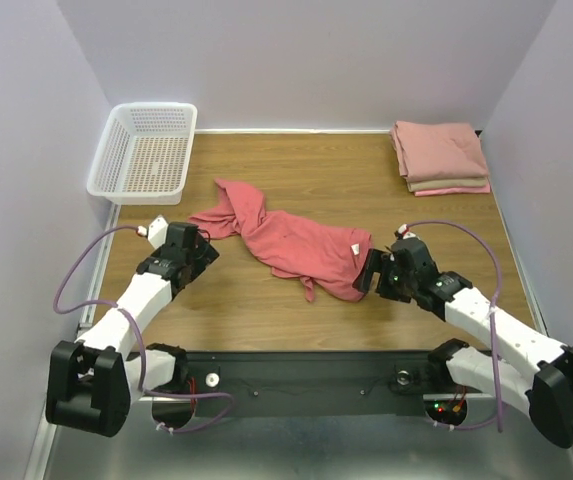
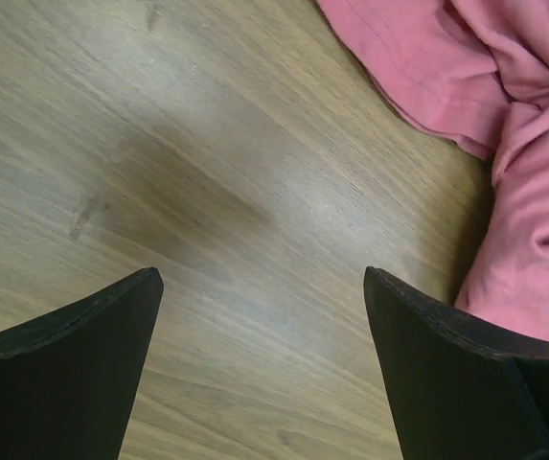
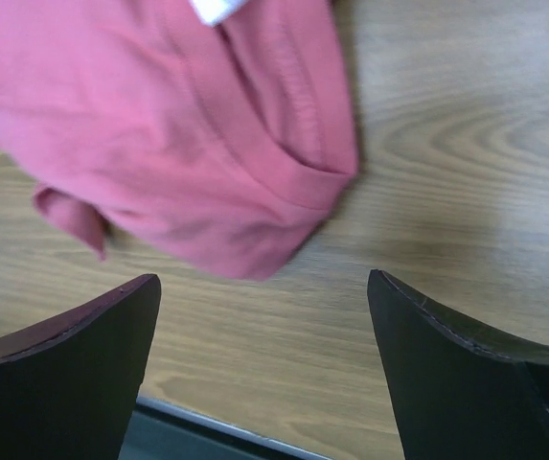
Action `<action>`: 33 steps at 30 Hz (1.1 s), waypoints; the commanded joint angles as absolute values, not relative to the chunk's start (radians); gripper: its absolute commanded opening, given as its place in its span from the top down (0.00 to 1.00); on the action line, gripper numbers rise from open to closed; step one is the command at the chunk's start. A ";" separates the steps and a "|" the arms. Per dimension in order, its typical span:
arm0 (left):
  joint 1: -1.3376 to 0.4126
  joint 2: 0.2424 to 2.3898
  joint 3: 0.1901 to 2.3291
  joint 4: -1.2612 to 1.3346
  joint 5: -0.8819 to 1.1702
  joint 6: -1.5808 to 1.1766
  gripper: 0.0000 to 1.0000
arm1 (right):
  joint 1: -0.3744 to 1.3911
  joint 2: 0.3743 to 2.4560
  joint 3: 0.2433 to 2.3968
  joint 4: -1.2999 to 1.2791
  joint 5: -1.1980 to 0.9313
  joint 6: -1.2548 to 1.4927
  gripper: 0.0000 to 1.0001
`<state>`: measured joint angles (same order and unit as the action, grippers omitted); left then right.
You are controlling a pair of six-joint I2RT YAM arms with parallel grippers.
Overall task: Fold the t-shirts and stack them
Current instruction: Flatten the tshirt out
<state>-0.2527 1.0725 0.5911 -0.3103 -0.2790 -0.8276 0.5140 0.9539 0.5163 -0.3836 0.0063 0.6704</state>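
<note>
— What's carrying everything in front of you?
— A wooden table [image 1: 366, 170], light brown, with its grain running left to right.
— And on it?
— A coral-red t-shirt [image 1: 296, 245] lies crumpled across the middle. A folded stack of t-shirts [image 1: 441, 155], pink over beige, sits in my far right corner. A white lattice basket [image 1: 136, 196] sits in the far left. The stack is well apart, but the crumpled t-shirt's left end lies close to the basket.
</note>
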 commanded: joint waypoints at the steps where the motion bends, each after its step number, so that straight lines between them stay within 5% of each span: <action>1: -0.206 1.063 0.595 -0.169 -0.212 -0.807 0.02 | 0.522 1.005 0.494 -0.334 0.074 0.727 0.09; 22: -0.158 1.620 0.836 -0.051 -0.212 -0.824 0.26 | 0.523 1.212 0.534 -0.226 0.110 0.793 0.21; 28: -0.172 1.695 0.887 -0.049 -0.215 -0.824 0.48 | 0.523 1.241 0.534 -0.203 0.123 0.799 0.24; 32: -0.183 1.735 0.913 -0.054 -0.221 -0.810 1.00 | 0.523 1.249 0.532 -0.192 0.140 0.807 0.36; 33: -0.189 1.738 0.916 -0.055 -0.227 -0.796 1.00 | 0.525 1.250 0.534 -0.184 0.140 0.810 0.39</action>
